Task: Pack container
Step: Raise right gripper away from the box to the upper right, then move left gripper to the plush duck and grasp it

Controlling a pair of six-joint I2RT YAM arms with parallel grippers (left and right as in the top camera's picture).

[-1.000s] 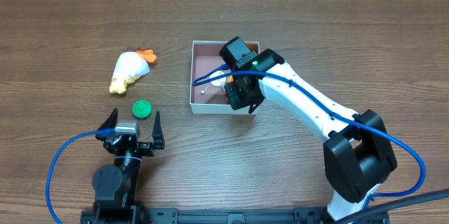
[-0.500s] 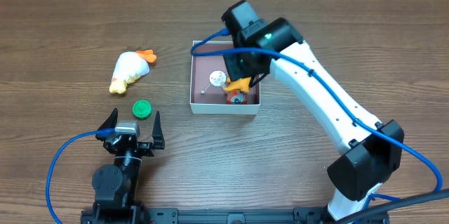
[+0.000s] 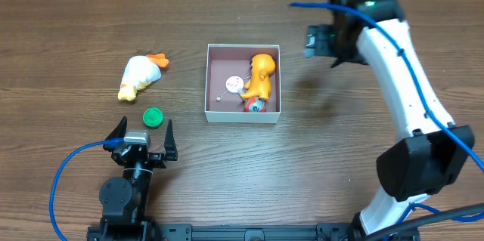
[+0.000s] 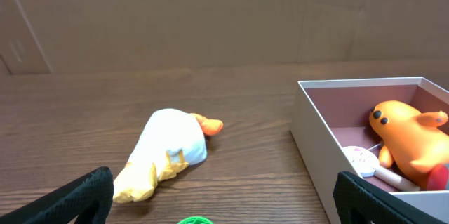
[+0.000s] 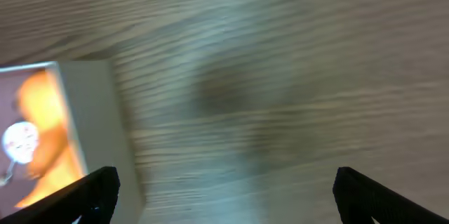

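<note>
The container [image 3: 242, 115], a shallow white box with a pinkish-brown floor, sits mid-table. Inside it lie an orange toy [image 3: 262, 73], a white round piece [image 3: 234, 84] and a small red-and-blue ball [image 3: 255, 105]. My right gripper [image 3: 324, 47] hovers open and empty to the right of the container, above bare wood; its blurred wrist view shows the container wall [image 5: 91, 126] and the orange toy [image 5: 38, 122] at the left. My left gripper [image 3: 144, 131] rests open near the front edge. A white-and-yellow plush duck [image 3: 140, 77] and a green cap [image 3: 153, 117] lie left of the container.
The left wrist view has the duck [image 4: 168, 150] straight ahead, the green cap [image 4: 193, 220] at the bottom edge and the container wall [image 4: 312, 140] to the right. Brown cardboard stands beyond the table's far edge. Blue cables trail from both arms.
My right gripper opened from fully shut; the orange toy already lay in the container. The right arm then rose and swung away to the right. The left arm stayed still.
</note>
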